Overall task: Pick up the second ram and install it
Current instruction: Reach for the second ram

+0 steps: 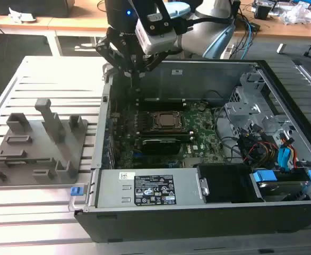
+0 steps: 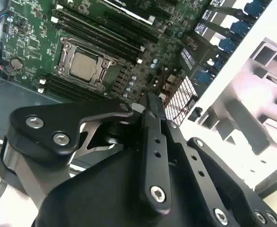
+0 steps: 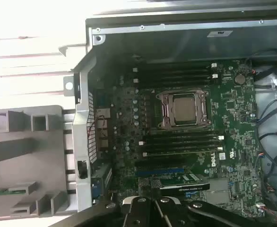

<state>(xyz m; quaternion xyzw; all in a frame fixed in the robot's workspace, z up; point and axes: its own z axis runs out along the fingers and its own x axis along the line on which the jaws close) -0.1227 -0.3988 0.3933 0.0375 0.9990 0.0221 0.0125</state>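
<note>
The label [image 1: 154,190] on the power supply [image 1: 109,188] — nothing legible

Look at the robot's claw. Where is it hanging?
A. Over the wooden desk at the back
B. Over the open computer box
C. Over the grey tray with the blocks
B: in the exterior view the gripper hangs above the open computer case, near its far corner on the exterior view's left.
</note>
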